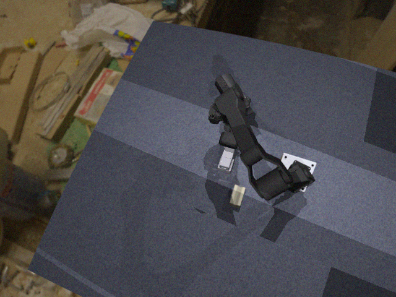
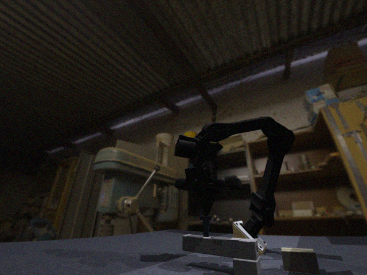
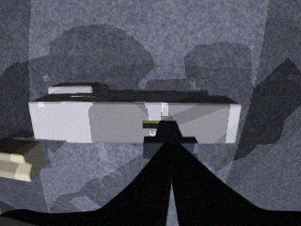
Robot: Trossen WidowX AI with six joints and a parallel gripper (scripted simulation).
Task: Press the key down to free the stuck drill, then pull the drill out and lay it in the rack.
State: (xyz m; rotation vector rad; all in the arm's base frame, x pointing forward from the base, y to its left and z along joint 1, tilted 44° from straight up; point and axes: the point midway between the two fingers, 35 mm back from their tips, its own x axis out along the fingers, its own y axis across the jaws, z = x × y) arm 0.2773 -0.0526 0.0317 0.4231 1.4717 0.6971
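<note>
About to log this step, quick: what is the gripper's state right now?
Gripper: closed, holding nothing, its tips down on top of the grey block.

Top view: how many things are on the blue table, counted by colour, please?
Black: 1, the arm
White or light grey: 2, the long block and the base plate
Beige: 1, the small block
Total: 4
</note>
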